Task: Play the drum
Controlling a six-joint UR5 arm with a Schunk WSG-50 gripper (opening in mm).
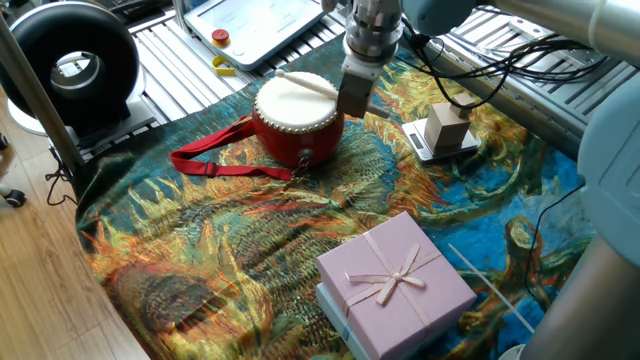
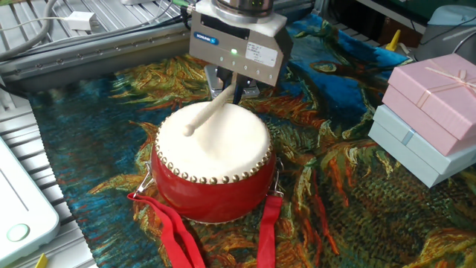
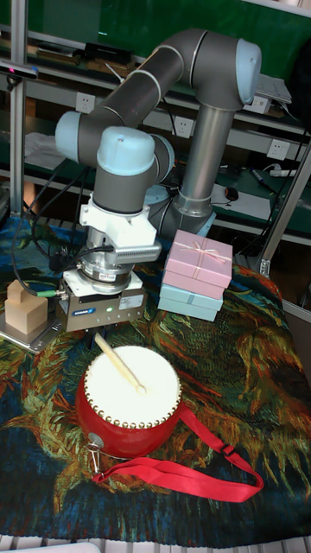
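The drum is red with a cream skin head and studs round the rim, and stands on the patterned cloth. Its red strap trails off to one side. My gripper hangs at the drum's edge, shut on a wooden drumstick. The stick slants down over the skin head, its tip close to the skin; whether it touches I cannot tell.
A lilac gift box sits on a pale blue box. Wooden blocks on a small scale stand beside the drum. A black ring-shaped device and a white tablet lie past the cloth.
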